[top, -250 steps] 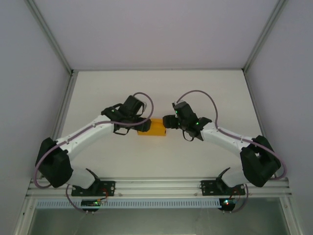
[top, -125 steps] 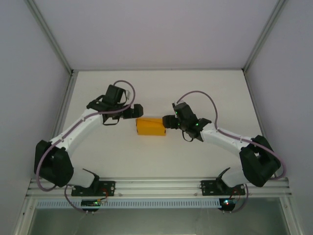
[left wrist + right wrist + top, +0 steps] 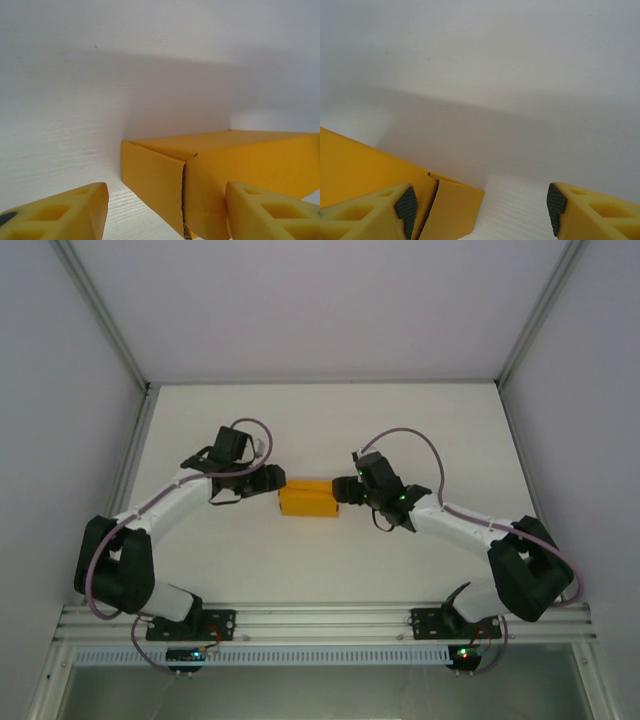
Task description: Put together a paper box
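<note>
**Box formed, ends being tucked from both sides**

The paper box (image 3: 307, 498) lies flat near the middle of the white table (image 3: 400, 430), its long side running from 9 to 3 o'clock in the overhead view; it reads as a closed rectangular shape rather than a flat sheet, so the folding looks mostly done.

The left gripper (image 3: 272, 478) sits just off the box's 9 o'clock end, jaws apart and holding nothing; from its wrist, the box corner with a raw card edge (image 3: 184, 200) stands in the gap between the fingers. The right gripper (image 3: 345, 490) is at the 3 o'clock end, jaws wide and empty; from its wrist, one pad (image 3: 407, 207) lies just beside an end flap (image 3: 452, 207) that stands slightly proud of the box side.

The step in hand looks like closing and pressing home the end flaps. The next move probably calls for steadying one end while the other gripper nudges the loose flap flush; thin card buckles easily, so a light push square to the flap seems wise.

The table is matte and finely ribbed; pale walls enclose it at 9, 12 and 3 o'clock, and a metal rail (image 3: 320, 618) carries the arm bases at 6 o'clock.
</note>
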Robot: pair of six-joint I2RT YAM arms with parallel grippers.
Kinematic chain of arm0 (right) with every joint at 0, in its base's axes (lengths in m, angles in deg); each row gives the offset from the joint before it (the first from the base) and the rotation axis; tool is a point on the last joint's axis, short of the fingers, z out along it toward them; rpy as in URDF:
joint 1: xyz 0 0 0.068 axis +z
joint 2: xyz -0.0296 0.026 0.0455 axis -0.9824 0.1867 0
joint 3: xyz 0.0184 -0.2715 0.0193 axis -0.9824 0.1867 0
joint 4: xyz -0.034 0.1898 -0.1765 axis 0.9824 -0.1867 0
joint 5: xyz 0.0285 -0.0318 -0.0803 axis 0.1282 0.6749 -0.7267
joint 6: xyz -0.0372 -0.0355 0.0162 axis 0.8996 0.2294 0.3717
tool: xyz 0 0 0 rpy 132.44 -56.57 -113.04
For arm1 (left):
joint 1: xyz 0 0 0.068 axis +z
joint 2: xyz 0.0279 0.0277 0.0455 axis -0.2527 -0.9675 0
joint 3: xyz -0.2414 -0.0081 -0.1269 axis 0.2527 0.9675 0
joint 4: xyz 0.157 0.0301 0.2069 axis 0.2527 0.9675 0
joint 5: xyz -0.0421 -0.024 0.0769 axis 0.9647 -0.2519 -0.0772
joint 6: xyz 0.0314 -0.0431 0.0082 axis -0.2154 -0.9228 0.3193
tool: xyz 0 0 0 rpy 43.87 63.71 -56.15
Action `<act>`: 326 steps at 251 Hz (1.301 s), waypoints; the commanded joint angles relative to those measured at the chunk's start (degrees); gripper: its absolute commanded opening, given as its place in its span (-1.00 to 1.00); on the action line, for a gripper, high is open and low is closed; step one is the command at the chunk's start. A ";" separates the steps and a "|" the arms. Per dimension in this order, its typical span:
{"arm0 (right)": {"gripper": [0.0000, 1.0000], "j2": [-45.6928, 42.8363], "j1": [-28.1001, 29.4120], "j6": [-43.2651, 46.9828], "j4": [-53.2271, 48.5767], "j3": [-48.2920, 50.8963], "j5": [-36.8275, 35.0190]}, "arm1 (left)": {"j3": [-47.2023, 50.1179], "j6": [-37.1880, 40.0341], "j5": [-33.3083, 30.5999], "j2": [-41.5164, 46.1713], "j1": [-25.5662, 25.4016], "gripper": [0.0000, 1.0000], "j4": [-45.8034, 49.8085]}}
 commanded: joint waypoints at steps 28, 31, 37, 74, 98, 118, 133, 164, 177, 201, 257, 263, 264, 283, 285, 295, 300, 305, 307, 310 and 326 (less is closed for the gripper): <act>0.39 4.19 0.44 1.43 -13.10 5.78 -0.98 | 9.19 -4.59 1.78 1.32 1.34 0.02 -5.07; 0.39 4.20 0.42 1.43 -13.00 5.93 -1.15 | 9.74 -4.91 1.95 1.43 1.34 0.01 -5.66; 0.38 4.20 0.56 1.54 -12.57 6.35 -1.27 | 10.77 -5.48 2.55 1.59 1.43 -0.04 -6.89; -0.01 4.29 0.29 2.30 -7.27 9.98 2.83 | 16.42 -8.34 4.18 1.55 1.44 -0.47 -13.08; -0.07 4.70 -0.04 3.00 -3.81 12.11 6.42 | 19.41 -10.70 6.91 0.96 1.44 -0.73 -17.51; -0.20 5.20 0.12 3.81 -1.82 13.12 8.34 | 21.52 -12.13 7.11 1.58 1.44 -0.88 -19.74; -0.32 5.73 0.05 4.07 -0.39 13.83 10.14 | 22.43 -12.34 6.63 2.20 1.43 -0.96 -19.92; -0.51 6.53 0.60 3.00 0.05 13.63 13.85 | 22.96 -11.36 6.69 3.03 1.31 -1.00 -18.77; -0.62 6.74 0.95 1.81 -1.92 12.54 14.84 | 22.92 -11.31 6.58 3.11 1.08 -1.00 -18.54; -0.68 6.97 0.82 -1.06 -6.97 10.40 17.98 | 22.10 -10.85 6.46 2.66 0.18 -1.00 -17.86; -0.96 6.76 0.70 -7.01 -10.11 7.78 18.83 | 20.11 -11.24 3.49 3.01 -3.27 -1.00 -16.51; -0.98 6.86 0.72 -7.45 -10.13 7.33 18.82 | 19.47 -11.26 2.70 3.01 -4.05 -1.00 -15.85; -0.99 6.85 0.73 -7.53 -10.06 7.25 18.83 | 19.35 -11.30 2.55 3.02 -4.12 -1.00 -15.72; -1.00 6.97 0.69 -8.13 -10.73 5.25 18.97 | 15.42 -10.51 -0.61 2.15 -6.72 -1.00 -10.49; -1.00 6.96 0.69 -8.08 -10.82 5.00 18.89 | 14.94 -10.41 -1.12 2.13 -7.02 -1.00 -9.79; -1.00 6.91 0.82 -7.85 -11.08 3.86 18.12 | 12.94 -9.72 -3.72 1.87 -8.18 -1.00 -6.85; -1.00 6.84 0.81 -7.59 -11.28 3.39 17.91 | 12.20 -9.40 -4.90 1.85 -8.63 -1.00 -5.71; -1.00 6.75 0.79 -7.39 -11.39 2.86 17.99 | 11.60 -9.20 -5.58 1.83 -8.90 -1.00 -4.98; -1.00 6.75 0.76 -7.25 -11.47 2.69 18.14 | 11.41 -9.09 -5.77 1.93 -8.91 -1.00 -4.81; -1.00 6.75 0.76 -7.19 -11.61 2.39 18.40 | 11.21 -8.95 -5.91 1.97 -8.97 -1.00 -4.61; -1.00 6.74 0.65 -6.86 -12.27 0.86 18.42 | 10.15 -8.39 -6.86 2.23 -8.97 -1.00 -3.81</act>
